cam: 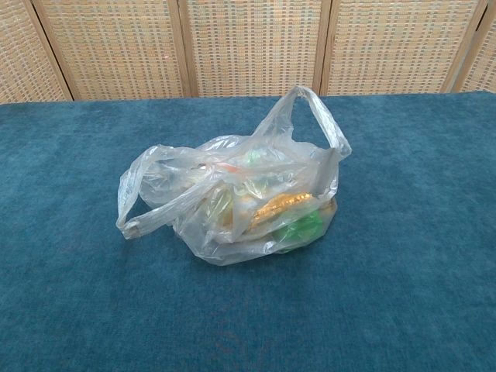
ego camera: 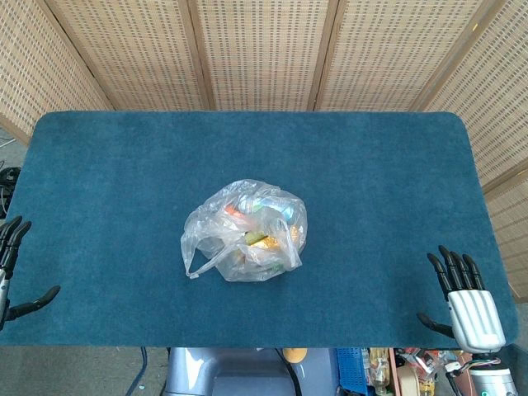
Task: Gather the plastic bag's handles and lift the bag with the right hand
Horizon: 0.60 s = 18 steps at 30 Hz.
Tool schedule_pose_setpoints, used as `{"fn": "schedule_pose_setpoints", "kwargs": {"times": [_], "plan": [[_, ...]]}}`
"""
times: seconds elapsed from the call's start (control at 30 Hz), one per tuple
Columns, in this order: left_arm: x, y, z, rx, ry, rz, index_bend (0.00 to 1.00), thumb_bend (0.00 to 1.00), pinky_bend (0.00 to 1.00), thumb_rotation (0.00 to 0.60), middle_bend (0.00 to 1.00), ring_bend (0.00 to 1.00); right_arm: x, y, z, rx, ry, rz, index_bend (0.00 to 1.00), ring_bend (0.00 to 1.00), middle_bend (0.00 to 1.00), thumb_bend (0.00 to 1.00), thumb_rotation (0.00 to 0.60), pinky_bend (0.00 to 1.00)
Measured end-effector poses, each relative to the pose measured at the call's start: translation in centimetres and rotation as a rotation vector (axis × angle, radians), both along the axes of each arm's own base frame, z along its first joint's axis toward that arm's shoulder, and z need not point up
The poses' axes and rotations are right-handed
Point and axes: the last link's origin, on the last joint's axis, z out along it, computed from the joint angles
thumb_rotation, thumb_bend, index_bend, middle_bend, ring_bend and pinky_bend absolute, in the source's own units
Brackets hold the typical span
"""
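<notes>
Plastic bag [ego camera: 245, 232] sat mid-counter [ego camera: 371, 165], between both hands, well apart from the fingers: left hand [ego camera: 12, 272] at left edge, right hand [ego camera: 466, 301] at right edge.

Clear plastic bag [ego camera: 245, 231] on teal table [ego camera: 115, 181]; beige woven screen [ego camera: 264, 49] behind.

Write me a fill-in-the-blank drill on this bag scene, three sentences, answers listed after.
1. The clear plastic bag sits on a table covered in ____ cloth.
2. The right hand hovers over the table's near edge, fingers apart, holding ____.
3. In the chest view, one handle stands up while the other handle droops toward the ____ side of the picture.

Missing words: blue; nothing; left
</notes>
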Motion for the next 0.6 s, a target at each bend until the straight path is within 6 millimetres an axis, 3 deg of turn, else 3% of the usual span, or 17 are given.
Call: {"fn": "schedule_pose_setpoints", "kwargs": {"times": [0.33, 0.6], "plan": [[-0.1, -0.1, -0.1, 0.001, 0.004, 0.006, 0.00, 0.20, 0.00, 0.600, 0.00, 0.00, 0.1, -0.1, -0.2, 0.025, -0.005, 0.001, 0.00, 0.00, 0.00, 0.00, 0.600, 0.00], [-0.2, 0.1, 0.0, 0.003, -0.002, 0.013, 0.00, 0.20, 0.00, 0.600, 0.00, 0.00, 1.3, -1.4, -1.5, 0.213, -0.136, 0.030, 0.00, 0.00, 0.00, 0.00, 0.600, 0.00]]}}
